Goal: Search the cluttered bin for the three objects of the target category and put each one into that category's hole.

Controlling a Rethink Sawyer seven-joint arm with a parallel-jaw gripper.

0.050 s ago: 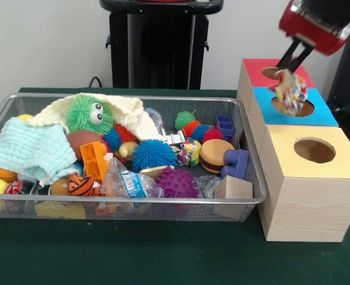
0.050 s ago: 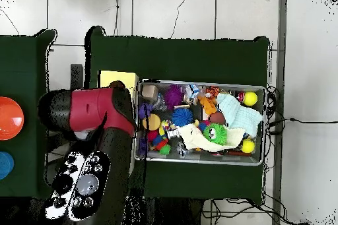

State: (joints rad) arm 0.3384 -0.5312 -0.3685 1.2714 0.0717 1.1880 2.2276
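In the front view my gripper (image 1: pixel 290 66) hangs at the upper right, shut on a multicoloured rope toy (image 1: pixel 291 90) that dangles over the hole of the blue box (image 1: pixel 324 113). Behind it stands the red box (image 1: pixel 258 66), and in front the yellow box (image 1: pixel 317 155) with its round hole. The wire bin (image 1: pixel 163 205) to the left holds spiky balls, a blue one (image 1: pixel 153 154) and a purple one (image 1: pixel 177 183), a green fuzzy toy with eyes (image 1: pixel 89 114) and a toy burger (image 1: pixel 216 155). In the overhead view the red arm (image 2: pixel 92 113) hides the gripper and most of the boxes.
Cloths lie in the bin: a mint one (image 1: pixel 32 148) at the left, a cream one (image 1: pixel 130 113) behind. A wooden block (image 1: pixel 232 189) and a purple piece (image 1: pixel 236 163) sit by the bin's right wall. An orange disc (image 2: pixel 9 118) lies on a side table.
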